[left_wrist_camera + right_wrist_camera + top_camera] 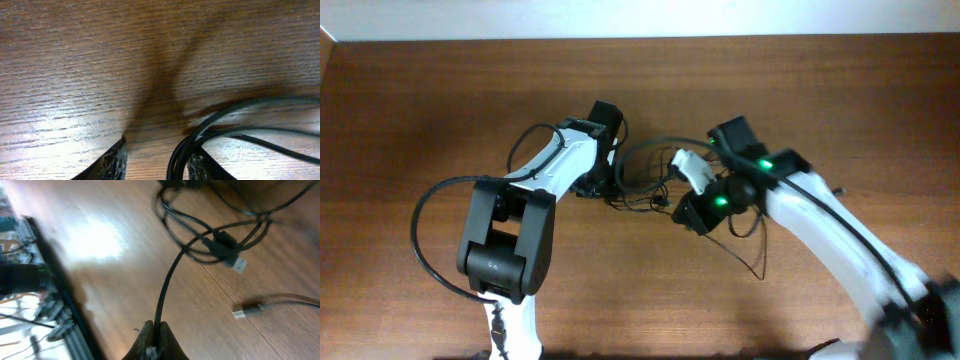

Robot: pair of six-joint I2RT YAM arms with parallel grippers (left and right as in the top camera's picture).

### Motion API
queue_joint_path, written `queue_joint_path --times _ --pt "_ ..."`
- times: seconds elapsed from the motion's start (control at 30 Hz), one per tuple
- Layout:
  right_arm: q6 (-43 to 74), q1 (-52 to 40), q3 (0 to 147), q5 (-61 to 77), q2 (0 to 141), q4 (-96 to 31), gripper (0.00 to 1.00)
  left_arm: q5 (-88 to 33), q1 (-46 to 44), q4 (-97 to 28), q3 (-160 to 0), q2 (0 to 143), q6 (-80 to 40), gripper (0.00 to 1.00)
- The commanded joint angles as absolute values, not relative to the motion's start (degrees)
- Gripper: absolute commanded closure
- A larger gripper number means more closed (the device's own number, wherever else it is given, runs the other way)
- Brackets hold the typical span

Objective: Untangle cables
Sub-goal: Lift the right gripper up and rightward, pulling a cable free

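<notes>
Nearest, right gripper (154, 339) jaws pinch one strand of the cables (216, 241); left gripper (156, 164) jaws apart, apparently straddling a loop. Step: freeing that strand. Now: quick pull away from knot.

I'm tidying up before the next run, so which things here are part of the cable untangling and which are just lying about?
Part of the job: cables, with their plugs; right end effector, shut on one cable; left end effector, open with cables between its fingers.
Just lying about: table; the left arm's own thick cord; dark rail at the table edge.
</notes>
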State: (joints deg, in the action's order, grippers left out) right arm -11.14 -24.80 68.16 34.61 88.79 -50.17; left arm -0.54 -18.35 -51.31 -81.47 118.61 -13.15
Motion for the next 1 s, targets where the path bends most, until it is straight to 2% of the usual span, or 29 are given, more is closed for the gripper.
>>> queue_joint_path --times 0.0,0.4,0.7,0.8,0.97 --pt "-11.6 -24.9 69.1 35.8 79.0 -52.3 0.96 -0.2 -18.0 -50.8 -80.3 118.7 -13.9 0.61" --pt "-10.0 -24.9 74.6 35.8 49.4 -49.5 0.96 -0.2 -18.0 -50.4 -80.3 118.7 -13.9 0.61" --pt "-8.5 -24.9 81.0 35.0 39.9 -40.3 0.96 -0.2 -18.0 -50.4 -80.3 118.7 -13.9 0.61" --pt "-5.2 -24.9 81.7 28.2 39.9 -40.1 0.96 -0.2 -18.0 -50.4 -80.3 118.7 -13.9 0.6" --pt "2.6 -24.9 81.6 8.1 40.1 -44.7 0.96 -0.2 -18.0 -50.4 -80.3 118.7 -13.9 0.59"
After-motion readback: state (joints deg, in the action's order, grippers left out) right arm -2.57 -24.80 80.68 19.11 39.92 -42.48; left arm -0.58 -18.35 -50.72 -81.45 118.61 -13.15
